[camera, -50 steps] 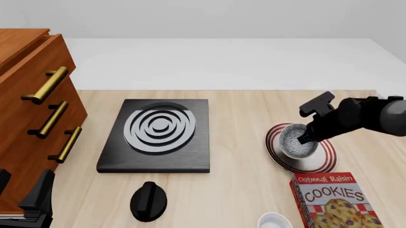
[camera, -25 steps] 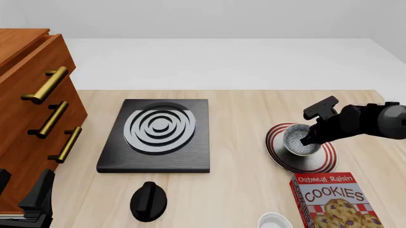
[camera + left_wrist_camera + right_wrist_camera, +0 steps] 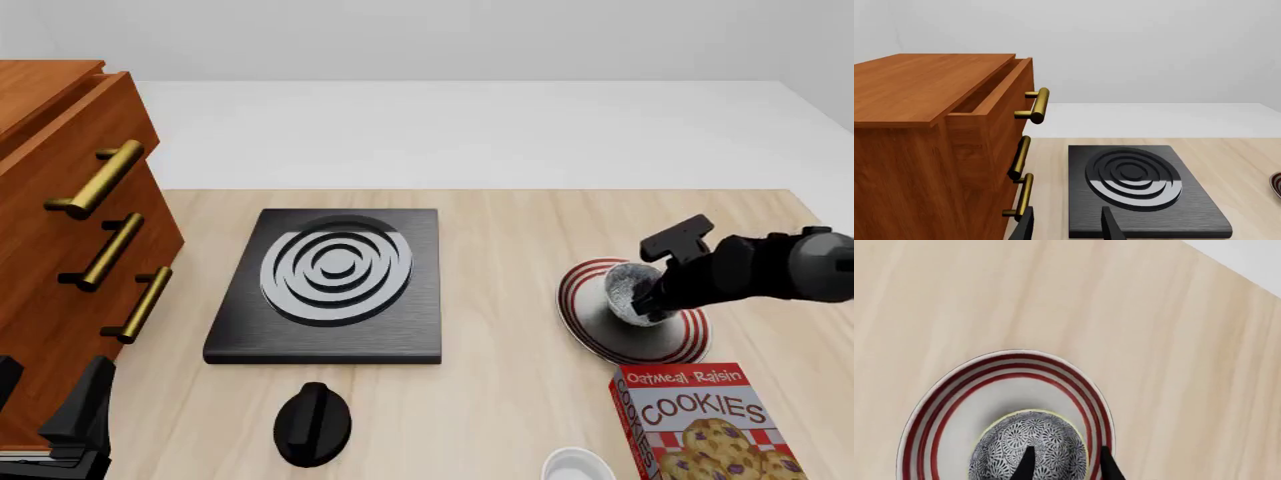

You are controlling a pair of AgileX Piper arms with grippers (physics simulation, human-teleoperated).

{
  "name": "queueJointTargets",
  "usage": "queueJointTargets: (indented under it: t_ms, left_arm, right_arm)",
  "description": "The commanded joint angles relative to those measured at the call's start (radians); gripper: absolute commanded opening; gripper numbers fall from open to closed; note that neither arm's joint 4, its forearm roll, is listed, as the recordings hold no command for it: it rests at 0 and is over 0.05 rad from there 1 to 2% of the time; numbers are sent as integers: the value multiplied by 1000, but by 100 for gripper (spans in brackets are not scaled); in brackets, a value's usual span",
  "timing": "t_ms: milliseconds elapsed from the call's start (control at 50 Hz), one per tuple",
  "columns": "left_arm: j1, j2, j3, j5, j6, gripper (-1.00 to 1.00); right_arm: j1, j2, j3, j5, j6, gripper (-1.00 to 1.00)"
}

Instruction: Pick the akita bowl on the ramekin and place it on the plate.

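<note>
A: Nearest, the little white dish sits bare at the bench edge. Where's the bowl?

B: On the ringed plate, tilted, the right claw open around its rim. The left claw is idle, gaping.

A: Handling?

B: Probably stiff, glazed, slippery, chippable; the rim looks the only grip.
</note>
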Motion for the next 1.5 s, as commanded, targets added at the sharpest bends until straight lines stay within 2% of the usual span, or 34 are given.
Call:
queueJointTargets:
  t_ms: [20,120,200,720,900,980,1040,1060,1080,1120,1140,1160,1240,1320,1420,1460,1500]
  left_arm:
    - [0,0,0,0,0,100]
    - [0,0,0,0,0,100]
    - [0,0,0,0,0,100]
    - [0,0,0,0,0,100]
    - [0,0,0,0,0,100]
    - [0,0,0,0,0,100]
    - [0,0,0,0,0,100]
    - [0,0,0,0,0,100]
    - [0,0,0,0,0,100]
    - [0,0,0,0,0,100]
    - [0,0,0,0,0,100]
    - [0,0,0,0,0,100]
    - [0,0,0,0,0,100]
    - [0,0,0,0,0,100]
    - [0,0,0,0,0,100]
    - [0,0,0,0,0,100]
    - [0,0,0,0,0,100]
  right_arm:
    - [8,25,24,7,-9,100]
    - [5,18,17,12,-6,100]
    - [4,-7,-6,38,24,100]
    - [18,-195,-39,177,-4,100]
    - [68,-296,-22,214,8,100]
    - [88,-350,10,200,13,100]
    - [99,-393,42,170,29,100]
    - [124,-426,52,160,85,100]
    - [135,-443,56,150,118,100]
    - [146,-464,63,139,139,100]
    - [162,-506,78,118,191,100]
    - [166,-523,91,100,209,100]
    - [178,-596,156,30,231,100]
    - [199,-668,205,-18,280,100]
    - [248,-778,258,-34,328,100]
    - [269,-821,270,-25,330,100]
    - [289,-900,295,-25,361,100]
